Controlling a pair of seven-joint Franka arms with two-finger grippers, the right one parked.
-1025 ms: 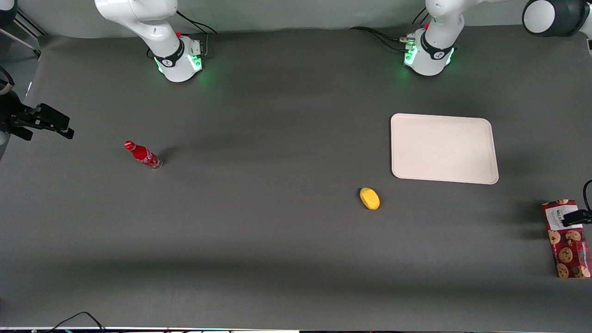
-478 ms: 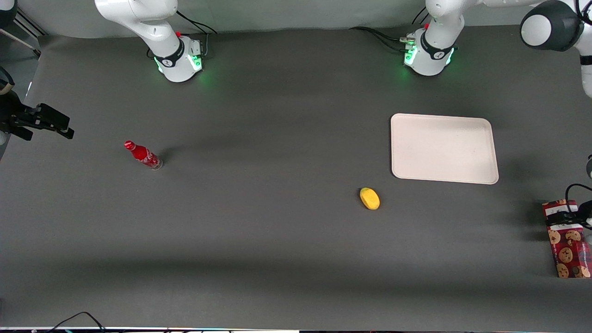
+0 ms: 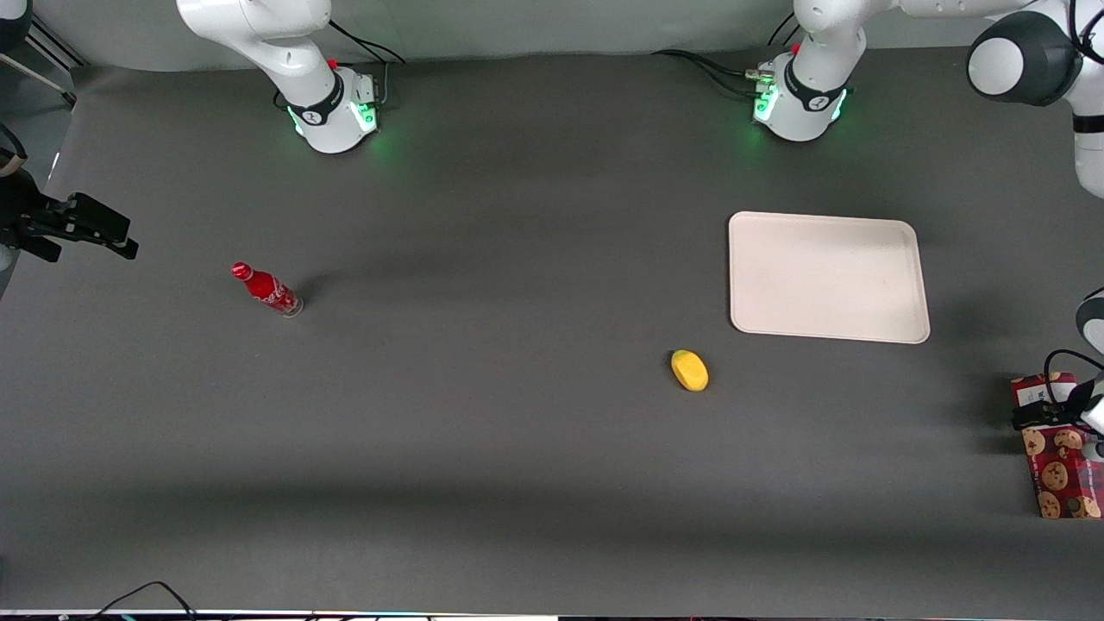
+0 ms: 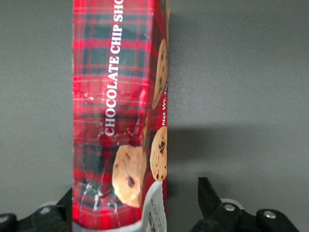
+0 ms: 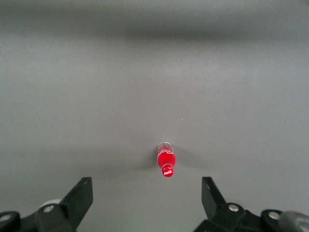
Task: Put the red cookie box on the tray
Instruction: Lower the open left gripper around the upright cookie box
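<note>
We pass a red bottle (image 3: pixel 266 290) toward the parked arm's end, then a yellow object (image 3: pixel 689 370), then the bare tray (image 3: pixel 826 276). The red cookie box (image 3: pixel 1059 466) lies flat on the table at the working arm's end, nearer the front camera than the tray. Our gripper (image 3: pixel 1054 412) straddles its label end, fingers (image 4: pixel 208 195) spread wide, not yet pinching. We judge the next move is closing, then lifting.

Dark grey counter (image 3: pixel 517 448). Directly on it: pale cream tray (image 3: pixel 828 276) toward the working arm's end; yellow fruit-shaped object (image 3: pixel 689 370) just nearer the camera than the tray; red cookie box (image 3: pixel 1059 466) lying flat at the edge, gripper (image 3: pixel 1056 412) over its label end; small red bottle (image 3: pixel 266 290) upright toward the parked arm's end.
</note>
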